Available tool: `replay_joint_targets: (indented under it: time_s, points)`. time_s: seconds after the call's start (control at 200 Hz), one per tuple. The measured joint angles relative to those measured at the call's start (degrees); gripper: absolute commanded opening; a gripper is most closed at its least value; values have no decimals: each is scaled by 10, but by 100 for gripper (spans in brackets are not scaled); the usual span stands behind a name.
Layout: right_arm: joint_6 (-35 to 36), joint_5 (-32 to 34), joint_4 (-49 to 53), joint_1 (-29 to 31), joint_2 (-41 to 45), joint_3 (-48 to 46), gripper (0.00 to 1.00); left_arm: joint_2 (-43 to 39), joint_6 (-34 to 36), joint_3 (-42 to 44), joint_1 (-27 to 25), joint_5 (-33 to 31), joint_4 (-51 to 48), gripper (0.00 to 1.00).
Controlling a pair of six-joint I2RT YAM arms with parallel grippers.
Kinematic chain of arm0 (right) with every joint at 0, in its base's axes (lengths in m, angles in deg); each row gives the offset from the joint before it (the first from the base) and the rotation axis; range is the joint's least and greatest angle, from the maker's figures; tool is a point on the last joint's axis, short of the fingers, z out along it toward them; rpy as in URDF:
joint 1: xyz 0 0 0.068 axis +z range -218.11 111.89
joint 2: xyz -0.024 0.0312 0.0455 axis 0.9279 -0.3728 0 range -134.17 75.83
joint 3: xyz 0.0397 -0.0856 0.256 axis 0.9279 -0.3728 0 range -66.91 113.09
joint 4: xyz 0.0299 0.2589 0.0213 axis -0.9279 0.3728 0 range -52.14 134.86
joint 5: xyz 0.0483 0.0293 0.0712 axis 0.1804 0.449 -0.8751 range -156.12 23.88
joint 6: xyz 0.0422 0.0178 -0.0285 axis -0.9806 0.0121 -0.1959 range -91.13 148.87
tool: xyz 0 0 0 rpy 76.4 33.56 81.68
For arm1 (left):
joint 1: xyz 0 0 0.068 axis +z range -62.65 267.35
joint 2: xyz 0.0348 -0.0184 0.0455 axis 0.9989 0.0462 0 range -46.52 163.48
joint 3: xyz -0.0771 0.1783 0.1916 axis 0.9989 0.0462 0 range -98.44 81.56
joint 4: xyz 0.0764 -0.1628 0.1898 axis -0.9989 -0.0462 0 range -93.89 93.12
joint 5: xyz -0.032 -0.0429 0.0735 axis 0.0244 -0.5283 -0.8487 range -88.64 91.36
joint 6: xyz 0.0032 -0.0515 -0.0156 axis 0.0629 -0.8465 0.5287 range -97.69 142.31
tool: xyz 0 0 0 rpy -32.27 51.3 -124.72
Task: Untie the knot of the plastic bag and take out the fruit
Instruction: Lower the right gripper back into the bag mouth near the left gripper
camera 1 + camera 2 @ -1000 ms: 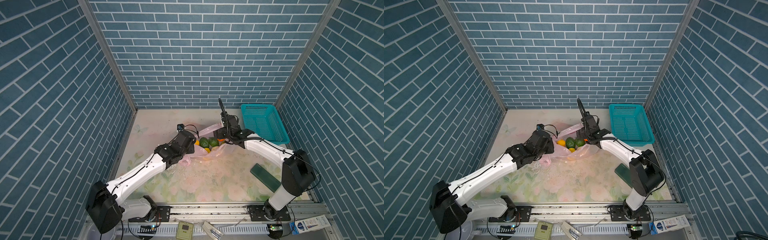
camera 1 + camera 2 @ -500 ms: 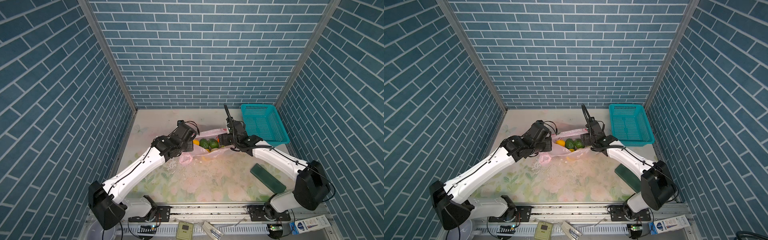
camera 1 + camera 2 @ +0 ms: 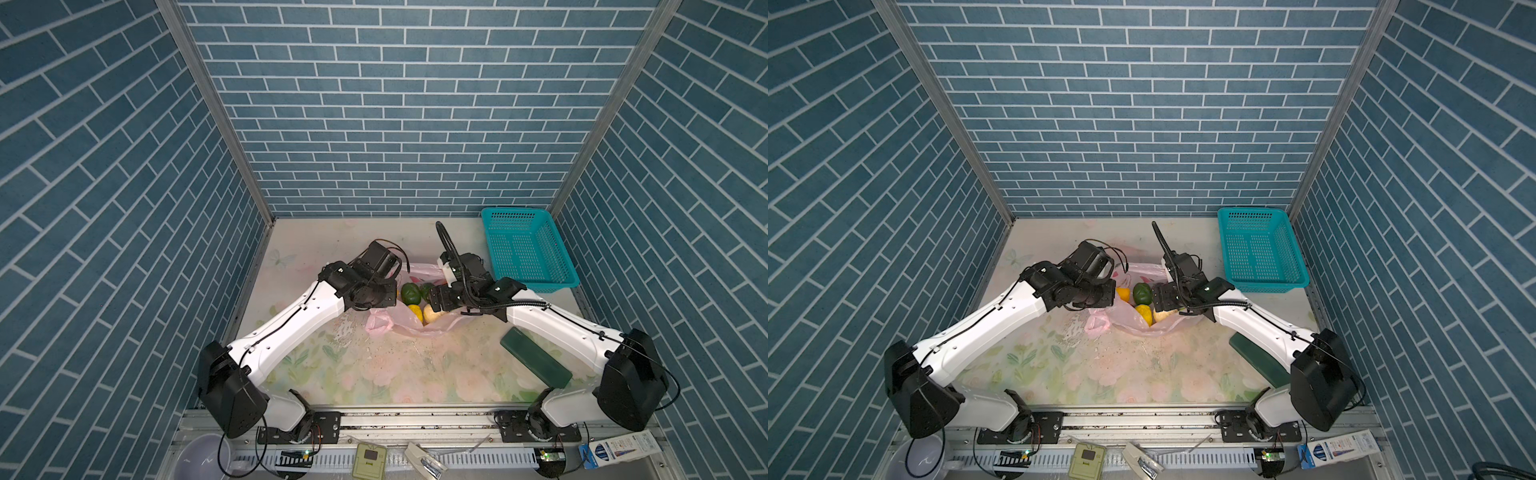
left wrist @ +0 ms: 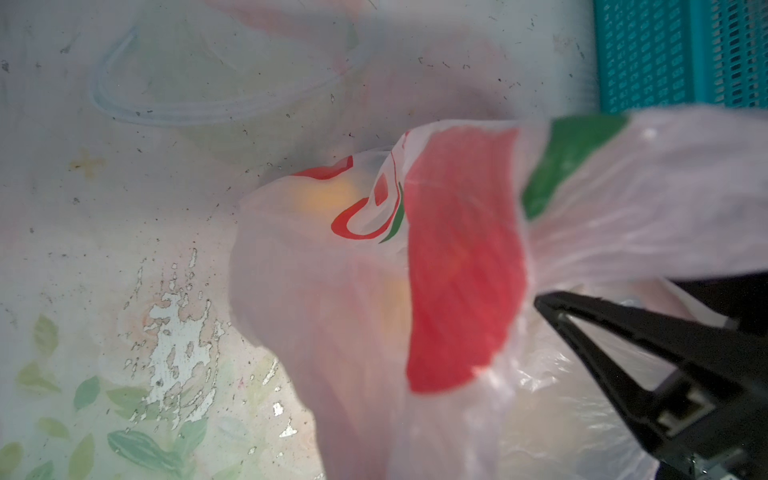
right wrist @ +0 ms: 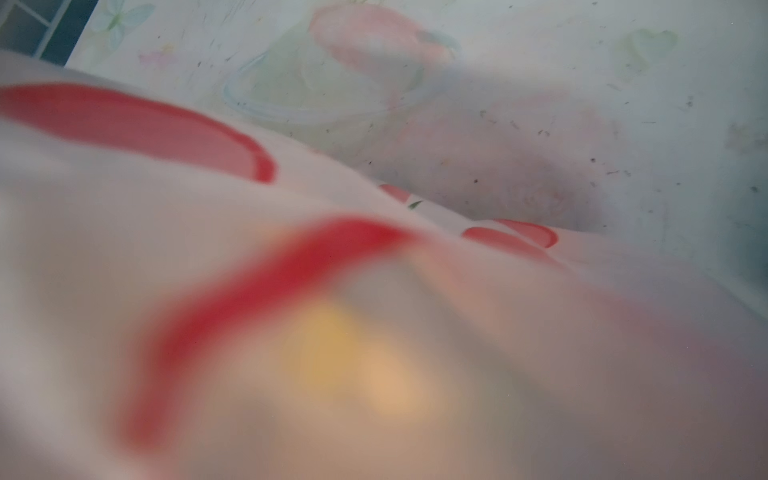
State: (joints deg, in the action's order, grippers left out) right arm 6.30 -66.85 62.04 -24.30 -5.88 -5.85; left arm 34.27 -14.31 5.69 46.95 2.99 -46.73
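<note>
One bag edge is clenched in the left claw; fruit should next be taken by the spread right claw.

left gripper closed, plastic bag pulled open

From my console I saw blue brick-patterned walls boxing in three sides, joined by aluminium corner posts. The tabletop wore a pale, scuffed floral cloth under soft, even light.
</note>
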Motion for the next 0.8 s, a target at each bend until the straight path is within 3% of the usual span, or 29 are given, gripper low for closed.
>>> replay_joint_targets:
  time_s: [0.32,0.645,0.8]
  points:
    - [-17,1,11,54,-8,0,88,-34,-11,43,0,25,9,0]
    - [-78,69,23,165,14,-40,90,-44,2,52,2,35,18,0]
    - [-106,94,36,168,20,-24,92,-70,23,82,3,50,36,0]
